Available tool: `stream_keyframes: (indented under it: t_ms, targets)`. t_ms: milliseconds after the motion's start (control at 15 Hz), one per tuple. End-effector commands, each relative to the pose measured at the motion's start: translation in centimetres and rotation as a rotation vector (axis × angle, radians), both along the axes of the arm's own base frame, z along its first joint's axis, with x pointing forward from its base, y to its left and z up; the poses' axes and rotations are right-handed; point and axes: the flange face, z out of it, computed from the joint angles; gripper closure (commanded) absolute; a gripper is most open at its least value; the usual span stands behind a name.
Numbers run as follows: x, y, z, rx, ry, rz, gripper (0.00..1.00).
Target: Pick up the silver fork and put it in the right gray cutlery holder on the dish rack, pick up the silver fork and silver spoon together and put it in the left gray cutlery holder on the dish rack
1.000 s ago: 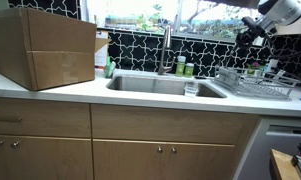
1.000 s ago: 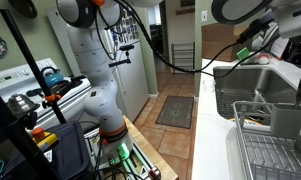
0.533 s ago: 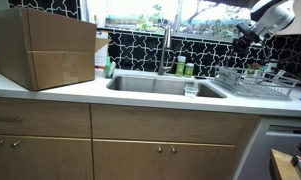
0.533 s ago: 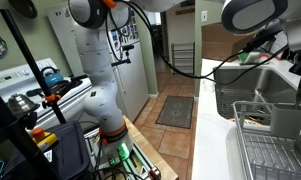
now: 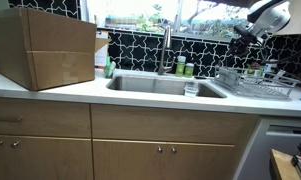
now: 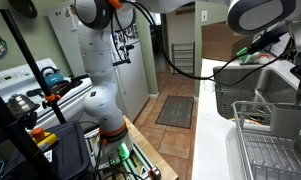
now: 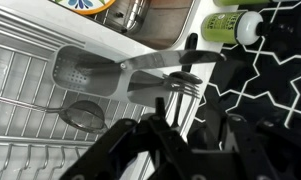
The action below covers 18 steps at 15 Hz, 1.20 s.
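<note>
My gripper (image 7: 180, 125) is opening over a silver fork (image 7: 185, 86); its tines stick out past the fingers. A second flat silver piece (image 7: 155, 66) crosses just beyond the tines, and I cannot tell if it is the spoon. Below lies the wire dish rack (image 7: 25, 100) with a perforated gray cutlery holder (image 7: 85, 74) and a round mesh strainer (image 7: 86, 115). In the first exterior view the gripper (image 5: 240, 33) (image 6: 252, 45) hangs well above the rack (image 5: 255, 86) (image 6: 265, 150).
The sink (image 5: 165, 85) with its faucet (image 5: 167, 50) lies beside the rack, with a glass (image 5: 191, 88) at its rim. A large cardboard box (image 5: 45, 45) stands on the counter. Green bottles (image 7: 235, 25) stand by the tiled wall.
The gripper has shifted a little sideways over the rack, still high up and now opening.
</note>
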Motion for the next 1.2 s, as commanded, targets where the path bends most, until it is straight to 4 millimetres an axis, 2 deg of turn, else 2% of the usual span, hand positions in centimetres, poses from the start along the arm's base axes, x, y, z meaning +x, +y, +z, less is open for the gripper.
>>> stream_keyframes:
  t_ms: [0,67,133,267,400,467,667,1133]
  targets:
    - [0.0,-0.6,1.0,-0.028,0.008,0.042,0.21]
    - [0.0,-0.6,1.4,-0.043,-0.006,0.034,0.14]
    - [0.2,-0.2,1.1,-0.026,-0.003,0.023,0.30]
    - [0.3,-0.2,1.6,-0.036,-0.007,0.027,0.16]
    - [0.3,-0.2,1.6,-0.038,-0.007,0.029,0.13]
    - [0.3,-0.2,1.6,-0.039,-0.007,0.030,0.04]
    - [1.0,-1.2,1.2,-0.043,0.046,0.148,0.00]
    - [2.8,-3.6,0.7,-0.089,0.192,0.437,0.00]
